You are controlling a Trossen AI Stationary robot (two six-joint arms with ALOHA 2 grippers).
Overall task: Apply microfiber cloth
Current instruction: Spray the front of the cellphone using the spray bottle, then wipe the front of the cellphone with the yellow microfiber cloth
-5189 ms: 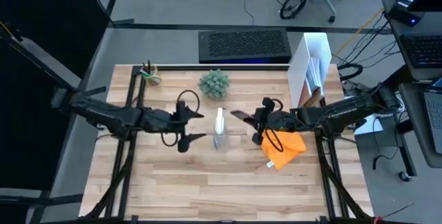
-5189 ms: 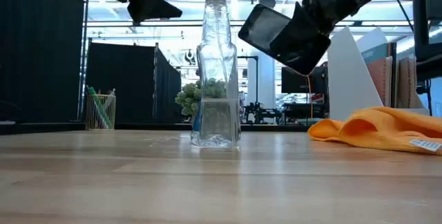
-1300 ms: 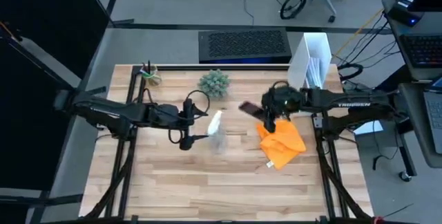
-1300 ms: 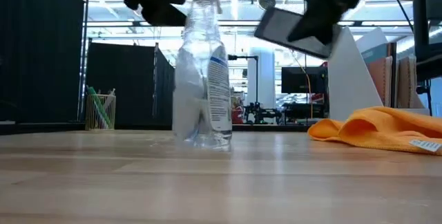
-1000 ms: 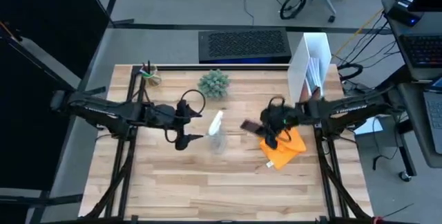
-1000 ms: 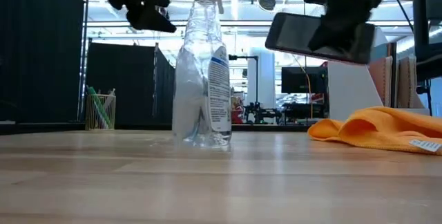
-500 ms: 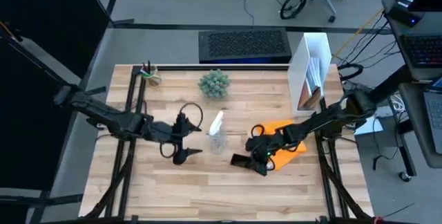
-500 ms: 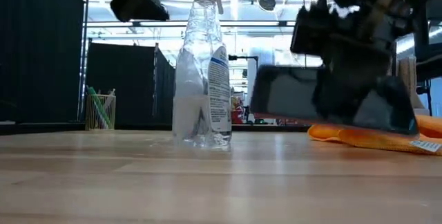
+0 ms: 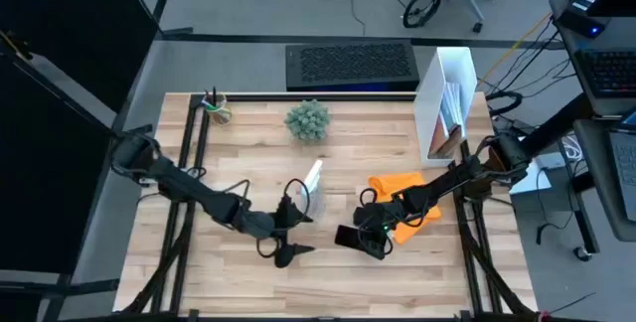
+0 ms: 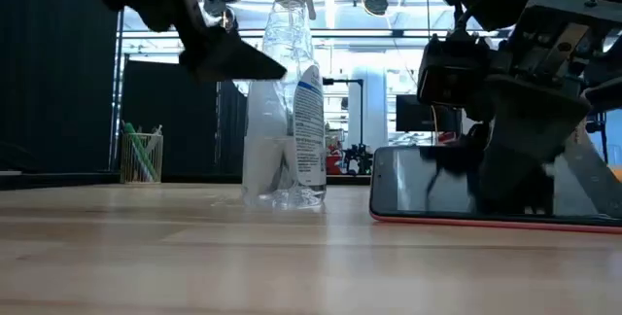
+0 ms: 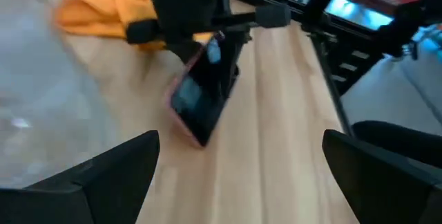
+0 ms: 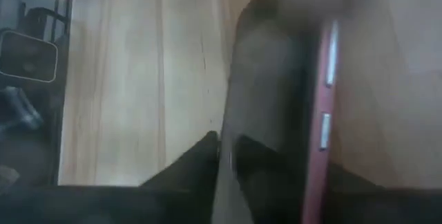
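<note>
1. On the table (image 9: 229, 282), right of centre, the cloth (image 9: 412, 191) lies in a loose crumpled heap, bright orange, just behind the phone (image 9: 348, 237) as the high view shows it, partly under the right arm.
2. Handling (a judgement): soft, light and floppy. It should drape and bunch when lifted, not slide as one piece, and it is not fragile. A raised fold or a free edge clear of the arm looks like the best place to pinch; a flat press would likely just push it around.
3. Right gripper (image 9: 370, 241) is low at the phone, which rests at the table surface with its red edge down. The left wrist view shows the right gripper's fingers (image 11: 214, 16) clamped across the phone's upper part.
4. Left gripper (image 9: 288, 252) hovers over the front middle of the table, just in front of the bottle (image 9: 311, 176), its fingers (image 11: 103, 175) spread wide with nothing between them.
5. Writing: the bottle carries a white and blue label (image 10: 309, 130) in the low view, text too small to read. No brand is legible on the phone or cloth, and the arms show no readable lettering now.
6. Likely risk: lifting the cloth could drag against the phone, since the two sit so close.
</note>
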